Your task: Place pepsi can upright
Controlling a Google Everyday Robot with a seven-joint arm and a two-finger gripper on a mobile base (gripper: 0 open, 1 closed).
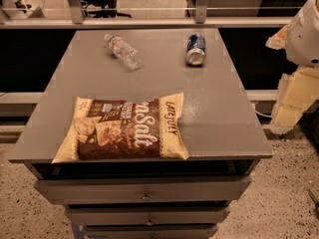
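Observation:
The pepsi can (196, 49) is dark blue and lies on its side at the back right of the grey table top (219, 113), with its silver end facing the front. My gripper (292, 101) hangs off the table's right side, below the arm's white housing (309, 31). It is well to the right of the can and nearer the front, and holds nothing that I can see.
A clear plastic water bottle (122, 51) lies on its side at the back left. A large brown and yellow chip bag (124, 128) lies flat at the front left. Drawers (144, 190) sit under the table top. A rail (149, 21) runs behind the table.

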